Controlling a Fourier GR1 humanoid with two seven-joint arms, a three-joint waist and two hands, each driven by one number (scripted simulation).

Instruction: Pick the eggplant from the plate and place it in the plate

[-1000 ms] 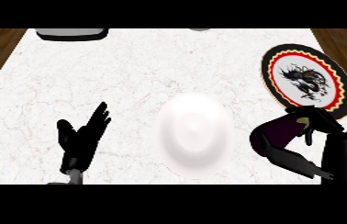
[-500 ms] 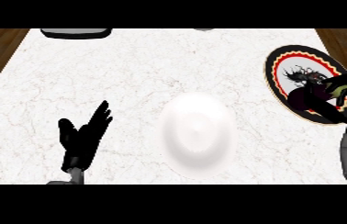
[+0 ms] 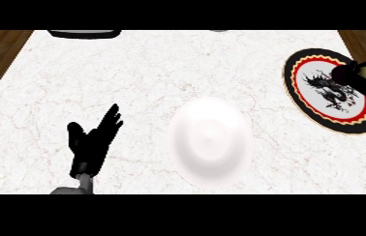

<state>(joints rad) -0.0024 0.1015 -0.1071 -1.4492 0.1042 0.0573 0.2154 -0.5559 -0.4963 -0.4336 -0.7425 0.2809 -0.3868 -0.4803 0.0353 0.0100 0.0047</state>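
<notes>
Eggplant (image 3: 346,74), a dark lump, lies at the 3 o'clock rim of the patterned plate (image 3: 309,97), 2 o'clock from the white plate (image 3: 211,143). I cannot tell the right robot hand apart from it there. The left robot hand (image 3: 91,142) is spread, resting at 8 o'clock over the tabletop (image 3: 143,75), likely kept clear of the work.

Veined marble counter (image 3: 143,75) (matt), glossy plate (image 3: 211,143).

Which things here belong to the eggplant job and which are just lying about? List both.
Job: patterned plate; white plate; right hand, a dark shape over the patterned plate's right side, with the eggplant not told apart from it.
Lying about: left hand, open, resting at lower left; dark object at the counter's far edge.
</notes>
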